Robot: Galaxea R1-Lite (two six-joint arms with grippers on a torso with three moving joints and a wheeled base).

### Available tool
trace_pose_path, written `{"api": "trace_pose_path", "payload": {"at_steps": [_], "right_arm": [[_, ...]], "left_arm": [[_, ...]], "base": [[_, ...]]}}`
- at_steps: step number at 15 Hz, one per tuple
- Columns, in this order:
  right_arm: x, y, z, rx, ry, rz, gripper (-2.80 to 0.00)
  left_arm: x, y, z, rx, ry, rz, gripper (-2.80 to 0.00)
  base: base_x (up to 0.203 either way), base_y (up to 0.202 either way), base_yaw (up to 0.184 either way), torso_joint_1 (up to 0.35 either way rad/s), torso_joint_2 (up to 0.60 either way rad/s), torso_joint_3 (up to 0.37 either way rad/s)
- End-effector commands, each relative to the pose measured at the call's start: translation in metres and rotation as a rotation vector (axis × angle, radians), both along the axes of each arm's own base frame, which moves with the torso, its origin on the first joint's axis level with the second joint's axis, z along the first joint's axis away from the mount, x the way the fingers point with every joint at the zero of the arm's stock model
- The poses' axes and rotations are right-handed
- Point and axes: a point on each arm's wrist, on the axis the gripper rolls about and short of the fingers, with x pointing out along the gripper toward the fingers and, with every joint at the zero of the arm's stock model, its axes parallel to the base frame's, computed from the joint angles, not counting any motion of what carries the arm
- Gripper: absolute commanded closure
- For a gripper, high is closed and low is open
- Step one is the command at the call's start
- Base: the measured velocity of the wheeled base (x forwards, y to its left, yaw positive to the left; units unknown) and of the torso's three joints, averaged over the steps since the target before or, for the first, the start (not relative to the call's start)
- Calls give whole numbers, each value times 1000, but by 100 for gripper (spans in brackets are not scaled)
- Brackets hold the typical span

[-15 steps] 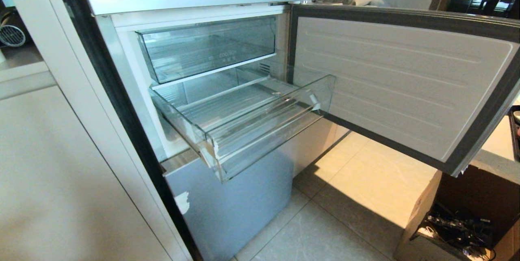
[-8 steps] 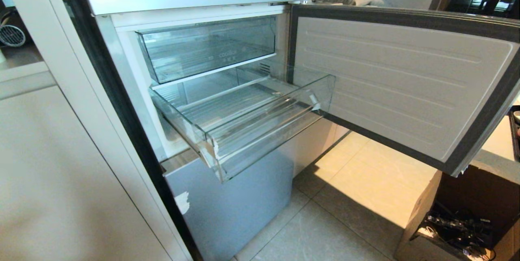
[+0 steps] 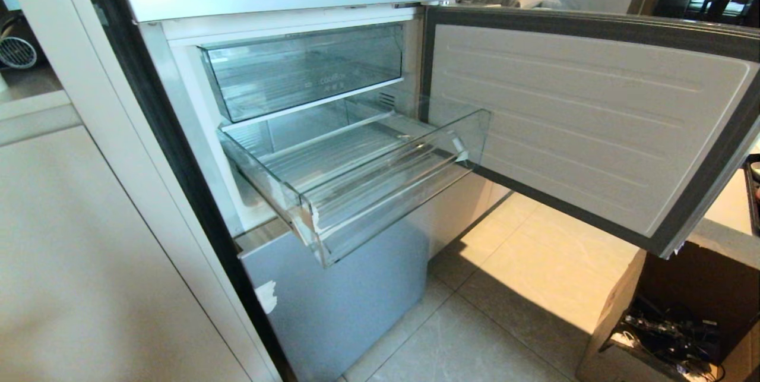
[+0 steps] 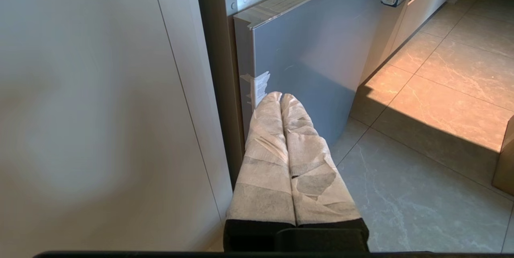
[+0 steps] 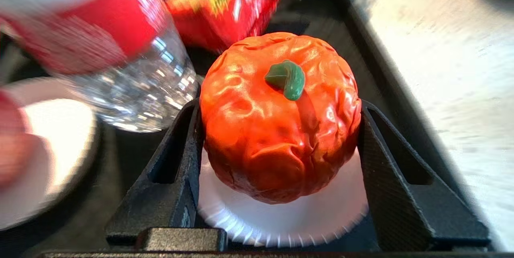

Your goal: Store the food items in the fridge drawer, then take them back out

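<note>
Only the right wrist view shows the right gripper (image 5: 279, 129), its jaws pressed against both sides of the red fruit (image 5: 279, 117) over a white paper plate (image 5: 281, 220). The head view shows the drawer (image 3: 356, 177) pulled out, holding nothing. The left gripper (image 4: 281, 97) is closed, low by the fridge.

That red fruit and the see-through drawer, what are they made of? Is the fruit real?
The red fruit looks fake: glossy, wrinkled skin like soft plastic or rubber, with a moulded green stem. I can't be sure. The right pincer has its fingers against both sides of it, above a white paper-like cup. The fridge drawer looks like hard clear plastic: you see through it, with a ribbed floor and a chipped whitish corner.
</note>
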Motion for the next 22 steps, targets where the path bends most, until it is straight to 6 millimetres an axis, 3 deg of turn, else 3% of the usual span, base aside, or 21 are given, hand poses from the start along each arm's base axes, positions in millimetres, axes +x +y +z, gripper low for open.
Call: {"api": "trace_pose_path", "payload": {"at_steps": [1,4,7,9,12,13,15,19,22], "right_arm": [[-18,23,49,-75,-48,-9,0],[-50,74,99,-137,-86,-14,0],[-94,158,135,-215,-135,21,0],[-123,222,143,-269,-175,82,0],[-142,306,115,-261,-225,370,0],[-148,328,100,-239,-232,510,0],[-179,359,60,-212,-216,710,0],[-219,370,-29,-165,-57,838,0],[-237,371,-61,-169,7,882,0]], "left_arm": [[0,0,0,0,1,0,0],[0,0,0,0,1,0,0],[0,0,0,0,1,0,0],[0,0,0,0,1,0,0],[0,0,0,0,1,0,0],[0,0,0,0,1,0,0],[0,0,0,0,1,0,0],[0,0,0,0,1,0,0],[0,0,0,0,1,0,0]], "base": [[0,0,0,0,0,0],[0,0,0,0,0,0],[0,0,0,0,0,0],[0,0,0,0,0,0],[0,0,0,0,0,0],[0,0,0,0,0,0],[0,0,0,0,0,0],[0,0,0,0,0,0],[0,0,0,0,0,0]]}}
